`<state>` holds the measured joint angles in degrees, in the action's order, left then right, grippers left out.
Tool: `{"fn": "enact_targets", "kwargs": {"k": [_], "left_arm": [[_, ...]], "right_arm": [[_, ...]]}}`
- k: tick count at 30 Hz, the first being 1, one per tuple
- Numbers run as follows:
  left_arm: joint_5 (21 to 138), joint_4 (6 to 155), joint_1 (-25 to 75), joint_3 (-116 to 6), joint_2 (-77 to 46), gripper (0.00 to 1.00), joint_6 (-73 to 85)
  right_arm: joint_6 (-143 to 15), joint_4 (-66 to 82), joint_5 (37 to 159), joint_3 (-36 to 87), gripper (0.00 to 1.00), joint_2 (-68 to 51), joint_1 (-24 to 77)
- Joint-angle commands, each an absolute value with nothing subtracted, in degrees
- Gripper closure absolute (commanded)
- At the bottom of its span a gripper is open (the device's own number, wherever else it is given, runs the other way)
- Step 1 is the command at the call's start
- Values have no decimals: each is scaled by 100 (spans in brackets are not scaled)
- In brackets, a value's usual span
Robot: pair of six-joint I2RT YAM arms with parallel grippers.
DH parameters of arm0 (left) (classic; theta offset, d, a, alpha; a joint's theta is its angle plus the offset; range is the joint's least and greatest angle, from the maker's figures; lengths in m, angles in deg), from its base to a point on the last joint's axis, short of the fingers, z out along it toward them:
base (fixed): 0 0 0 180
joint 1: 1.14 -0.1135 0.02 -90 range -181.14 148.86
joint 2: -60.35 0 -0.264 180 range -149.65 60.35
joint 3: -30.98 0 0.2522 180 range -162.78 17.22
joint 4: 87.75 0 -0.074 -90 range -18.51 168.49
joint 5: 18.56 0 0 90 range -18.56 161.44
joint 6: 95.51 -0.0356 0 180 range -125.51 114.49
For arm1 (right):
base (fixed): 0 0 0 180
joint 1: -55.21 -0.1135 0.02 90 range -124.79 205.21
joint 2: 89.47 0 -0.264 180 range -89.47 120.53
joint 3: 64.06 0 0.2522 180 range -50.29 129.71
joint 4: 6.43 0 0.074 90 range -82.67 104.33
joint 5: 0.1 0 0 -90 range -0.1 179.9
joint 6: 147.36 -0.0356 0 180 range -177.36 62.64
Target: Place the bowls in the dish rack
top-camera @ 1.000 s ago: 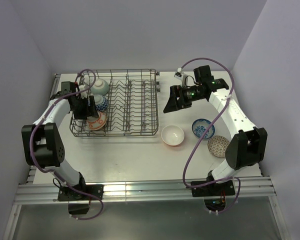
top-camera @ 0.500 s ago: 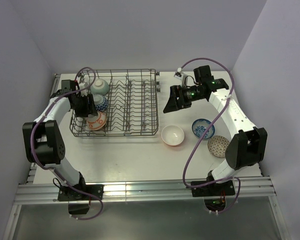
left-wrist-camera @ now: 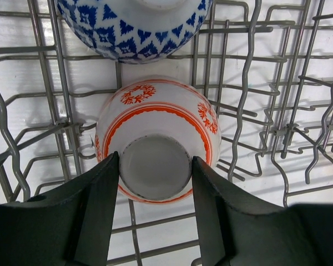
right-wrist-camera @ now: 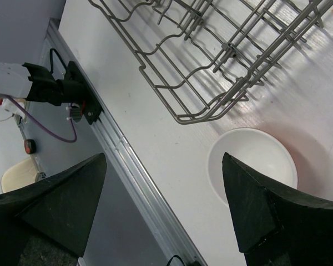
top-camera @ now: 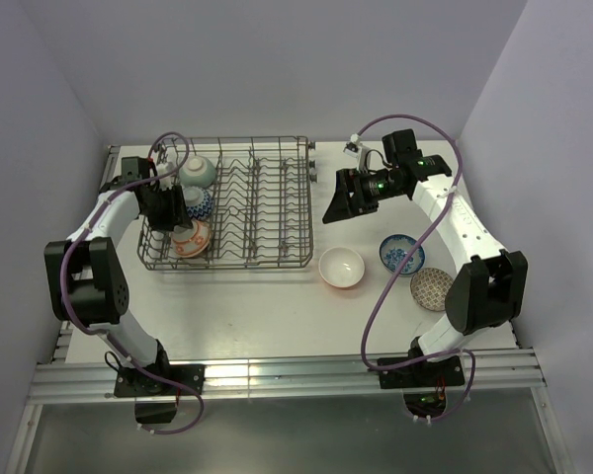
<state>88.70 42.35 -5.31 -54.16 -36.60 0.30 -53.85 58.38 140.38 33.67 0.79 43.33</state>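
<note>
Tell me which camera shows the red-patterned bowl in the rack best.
The left wrist view: the red-patterned bowl sits mid-frame, foot toward the camera, with the left gripper and its jaws closed on that foot. The top view shows the bowl small and distant. The right wrist view misses it.

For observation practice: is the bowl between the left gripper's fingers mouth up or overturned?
Overturned: the red-orange bowl shows its foot ring to the left wrist camera, among the dish rack tines.
</note>
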Motion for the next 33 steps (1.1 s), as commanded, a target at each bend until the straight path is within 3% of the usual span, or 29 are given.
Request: {"fn": "enact_targets", "kwargs": {"k": [1, 33], "left_arm": [[8876, 4105, -527, -5731, -3291, 99, 100], [7170, 4737, 325, -5371, -3150, 100, -85]], "right_arm": [[-5349, 5717, 14140, 3487, 9, 79, 4335], [-5296, 5655, 14184, 3373, 9, 132, 4335]]}}
